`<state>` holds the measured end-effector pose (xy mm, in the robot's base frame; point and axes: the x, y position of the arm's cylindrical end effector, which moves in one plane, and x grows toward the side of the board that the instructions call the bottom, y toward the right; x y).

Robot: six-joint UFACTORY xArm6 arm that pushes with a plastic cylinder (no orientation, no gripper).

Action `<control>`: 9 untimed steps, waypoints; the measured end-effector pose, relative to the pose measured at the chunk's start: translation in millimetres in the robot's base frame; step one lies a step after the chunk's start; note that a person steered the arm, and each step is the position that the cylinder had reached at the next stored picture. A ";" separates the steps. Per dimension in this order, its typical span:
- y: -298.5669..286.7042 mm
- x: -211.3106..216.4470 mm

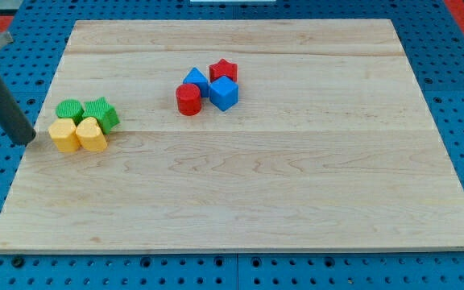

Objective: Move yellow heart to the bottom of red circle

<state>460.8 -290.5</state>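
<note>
Rod and cluster sit at the left edge of the surface: my tip, the end effector here, is a bare rod end with nothing to open or close and holds nothing, resting just left of the yellow blocks. Directly right of it lies a yellow block of unclear shape, and touching that on its right is the yellow heart. So the heart lies to the right of my tip, with the other yellow block between them. Just behind the pair stand a green round block and a green star, pressed close. The red circle is well to the right and slightly farther back, touching a blue triangle, with a blue cube and a red star beside. A straight rightward push would likely drive both yellows together; the space nearer than the red circle is open.
</note>
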 end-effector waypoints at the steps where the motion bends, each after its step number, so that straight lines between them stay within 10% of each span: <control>1: 29.4 0.0; 9: 170.3 12.4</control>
<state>473.3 -120.2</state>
